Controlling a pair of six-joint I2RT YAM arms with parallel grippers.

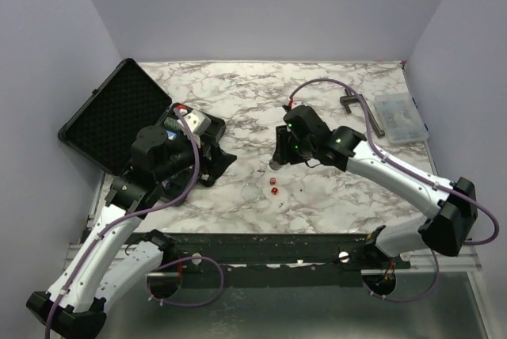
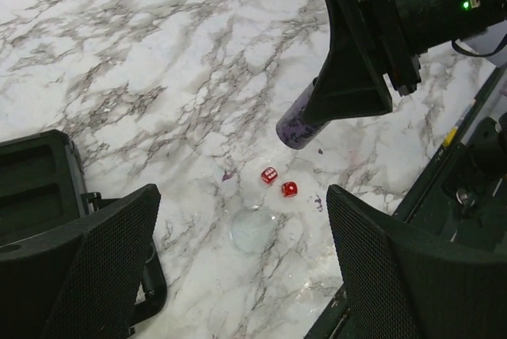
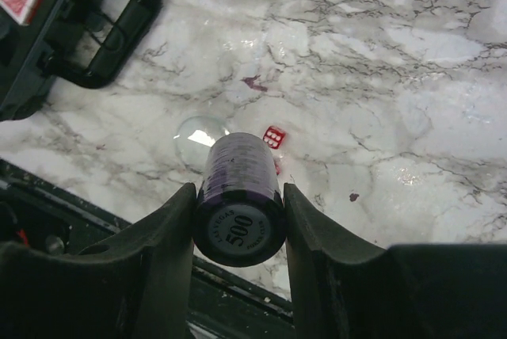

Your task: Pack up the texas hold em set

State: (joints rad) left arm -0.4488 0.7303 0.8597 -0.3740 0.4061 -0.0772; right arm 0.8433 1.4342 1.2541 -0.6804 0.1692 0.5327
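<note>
White marble-look table — open black case at the left side, two little red dice close together near the front middle, a clear round disc just beside them. Clear plastic box and dark metal clamp over at the far right.

Two red dice, one chip stack, one case, one clear box

You have a table with a smooth, faintly glossy marble-pattern top. The case lid is lined with matt black bumpy foam. The chip stack looks like smooth plastic and the dice glossy translucent red. The left gripper has matt black fingers with a fine mesh texture.
</note>
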